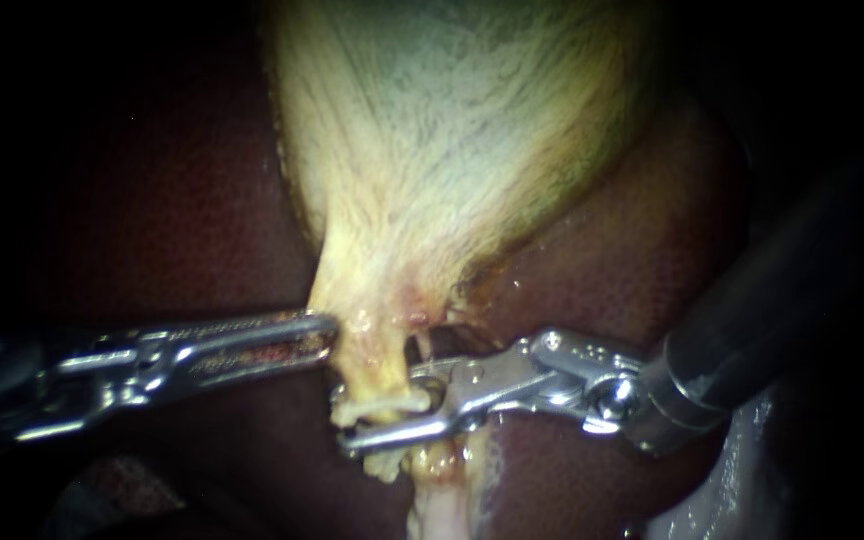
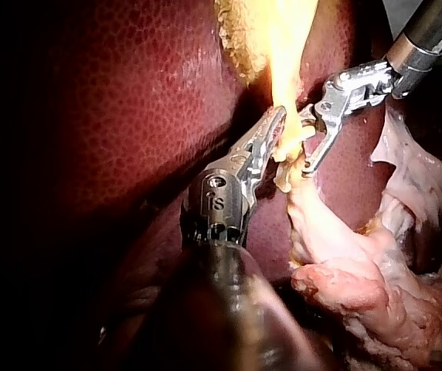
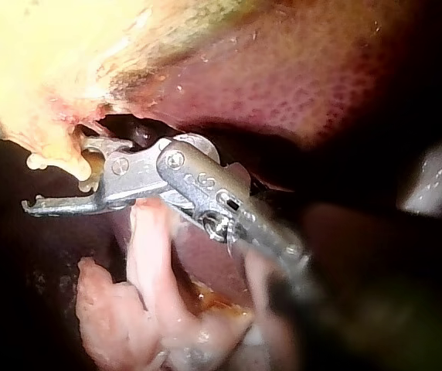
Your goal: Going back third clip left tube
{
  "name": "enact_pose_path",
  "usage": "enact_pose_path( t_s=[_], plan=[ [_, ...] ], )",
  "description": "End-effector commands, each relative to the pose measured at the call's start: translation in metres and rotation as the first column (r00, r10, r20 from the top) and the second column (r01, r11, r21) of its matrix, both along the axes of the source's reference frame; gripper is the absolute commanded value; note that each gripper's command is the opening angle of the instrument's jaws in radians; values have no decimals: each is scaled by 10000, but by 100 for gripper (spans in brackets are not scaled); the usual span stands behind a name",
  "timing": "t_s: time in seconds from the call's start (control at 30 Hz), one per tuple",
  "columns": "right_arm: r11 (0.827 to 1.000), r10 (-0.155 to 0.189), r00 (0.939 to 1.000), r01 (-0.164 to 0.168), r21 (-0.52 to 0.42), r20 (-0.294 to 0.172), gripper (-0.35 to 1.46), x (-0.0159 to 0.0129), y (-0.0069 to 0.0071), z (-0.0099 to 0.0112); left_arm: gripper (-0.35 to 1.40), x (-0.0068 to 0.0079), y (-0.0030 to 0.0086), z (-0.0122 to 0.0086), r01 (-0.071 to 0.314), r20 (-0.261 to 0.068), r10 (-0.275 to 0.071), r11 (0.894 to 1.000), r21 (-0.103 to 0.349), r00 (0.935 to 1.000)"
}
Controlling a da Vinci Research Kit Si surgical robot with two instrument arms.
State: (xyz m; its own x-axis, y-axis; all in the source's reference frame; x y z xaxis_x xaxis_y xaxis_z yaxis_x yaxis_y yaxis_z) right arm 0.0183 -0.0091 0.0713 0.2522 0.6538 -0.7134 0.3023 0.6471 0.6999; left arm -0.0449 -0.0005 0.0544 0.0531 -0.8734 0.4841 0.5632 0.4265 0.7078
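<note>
Right instrument (image 1: 374,415): jaws apart around tube (image 1: 377,365), lower centre.
Left instrument (image 1: 330,338): jaws together, tip touching gallbladder (image 1: 432,150).
Wrist views alone: pink tissue clump (image 2: 345,290) past tube.

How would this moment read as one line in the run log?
right instrument: jaws open, tube between | left instrument: tip at gallbladder neck | liver behind

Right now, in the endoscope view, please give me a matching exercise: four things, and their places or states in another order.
1 pale yellow fibrous gallbladder
2 dark red mottled liver
3 silver metal left instrument
4 silver metal right instrument

A jaws open, pale tube between them
B lies behind everything else
C tapers downward to a narrow neck
D tip beside that neck

Pairs: 1-C; 2-B; 3-D; 4-A
</note>
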Motion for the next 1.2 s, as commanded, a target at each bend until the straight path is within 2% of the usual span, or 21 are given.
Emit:
enact_pose_path(
  t_s=[0.03, 0.27, 0.4, 0.53, 0.8, 1.03, 1.2],
  plan=[
    [9999, 39, 10000, -40, -162, -60, 50, 0, 1, 0, -35, 0, 0, 1, 0, 0, 0, 10000, -3, 10000],
    [9965, 101, 9996, -121, -826, -250, 54, -2, 11, 8, -35, 0, -1, 1, -1, -1, 1, 10000, -6, 10000],
    [9932, 362, 9992, -380, -1096, -184, 57, -3, 16, 14, -35, 0, -1, 0, -4, 1, 4, 10000, -6, 10000],
    [9917, 416, 9990, -436, -1209, -189, 59, -4, 17, 15, -35, 1, -1, 0, -4, 1, 4, 10000, -6, 10000],
    [9920, 329, 9992, -356, -1210, -239, 59, -20, 9, 7, -35, 2, -2, 0, -12, 5, 12, 10000, -6, 10000],
    [9936, 211, 9994, -240, -1101, -274, 58, -52, 0, -2, -35, 3, -2, 0, -20, 10, 20, 10000, -7, 10000],
    [9925, 445, 9989, -457, -1137, -128, 57, -79, -1, -5, -35, 3, -2, 1, -21, 9, 21, 10000, -11, 10000]
  ],
)
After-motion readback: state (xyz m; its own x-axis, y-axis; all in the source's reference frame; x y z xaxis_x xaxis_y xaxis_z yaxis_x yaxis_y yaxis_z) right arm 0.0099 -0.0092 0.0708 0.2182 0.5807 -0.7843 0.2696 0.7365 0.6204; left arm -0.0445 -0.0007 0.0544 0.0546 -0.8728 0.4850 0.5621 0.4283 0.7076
